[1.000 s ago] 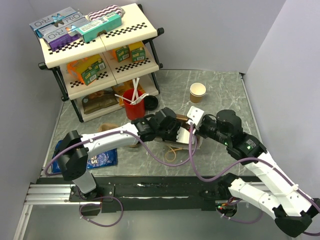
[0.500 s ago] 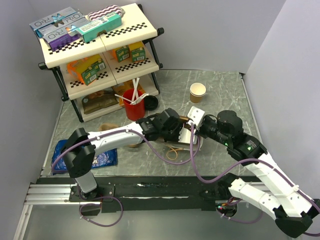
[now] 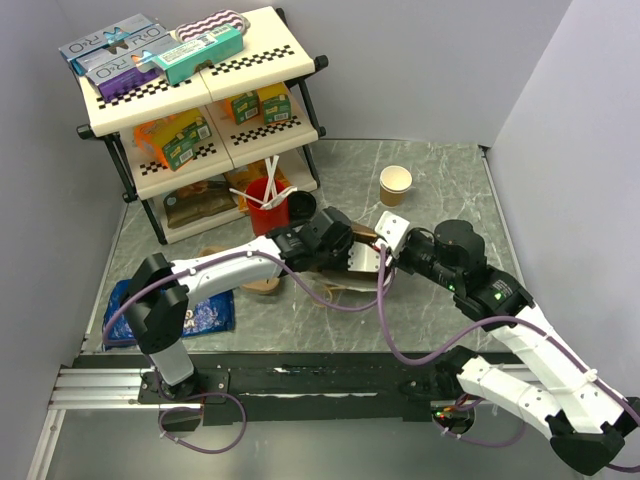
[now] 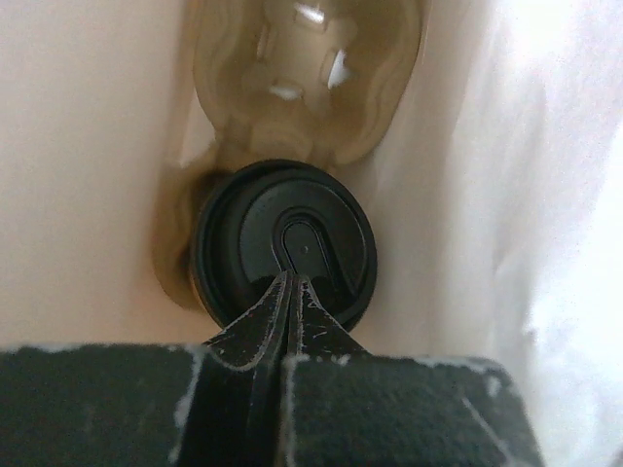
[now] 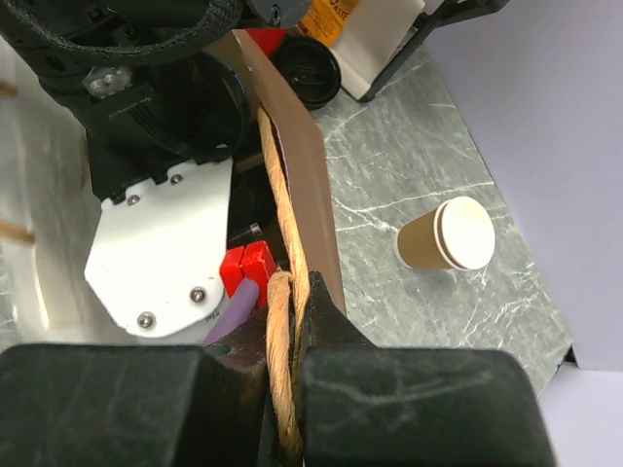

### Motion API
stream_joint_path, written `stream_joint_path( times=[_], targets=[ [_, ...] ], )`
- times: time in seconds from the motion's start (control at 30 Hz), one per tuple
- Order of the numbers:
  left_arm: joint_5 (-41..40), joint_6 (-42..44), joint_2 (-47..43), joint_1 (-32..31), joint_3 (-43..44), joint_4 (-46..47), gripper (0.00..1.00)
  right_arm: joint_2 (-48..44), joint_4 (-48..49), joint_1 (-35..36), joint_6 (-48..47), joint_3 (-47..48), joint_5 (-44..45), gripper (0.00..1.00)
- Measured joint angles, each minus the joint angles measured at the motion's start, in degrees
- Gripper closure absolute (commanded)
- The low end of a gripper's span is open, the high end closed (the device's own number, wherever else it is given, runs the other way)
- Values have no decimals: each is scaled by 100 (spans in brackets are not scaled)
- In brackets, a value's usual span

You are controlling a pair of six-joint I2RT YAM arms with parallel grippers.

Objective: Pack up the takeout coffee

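Much of the packing is hidden from the overhead camera. There, the left arm's wrist and the brown paper bag (image 3: 362, 262) cover the takeout coffee completely.

Only the left wrist camera sees it. Looking down into the pale-walled bag, the takeout coffee (image 4: 285, 233) shows just its round black plastic lid, with the cup body out of sight below. It appears seated in one well of a moulded brown pulp cup carrier (image 4: 311, 78). The left gripper (image 4: 290, 284) has its fingers pressed together with nothing between them, the tips right over the lid's near edge.

The right wrist camera shows the right gripper (image 5: 282, 302) pinched on the bag's twisted paper rope handle (image 5: 275, 185). It also shows a lidless tan paper cup (image 5: 448, 233) standing apart on the grey marbled table (image 5: 409, 146).
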Motion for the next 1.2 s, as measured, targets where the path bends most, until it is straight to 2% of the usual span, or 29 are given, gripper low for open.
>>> stream_joint_path(
  times=[0.33,0.9,1.2],
  targets=[
    [-463,-181,-55,232,0,-52,99,50,2,-2,-33,0,111,100],
    [-715,-590,-39,492,114,114,99,61,39,-7,-37,2,149,100],
    [-413,-752,197,584,522,87,99,74,85,-42,-31,9,162,100]
  ],
)
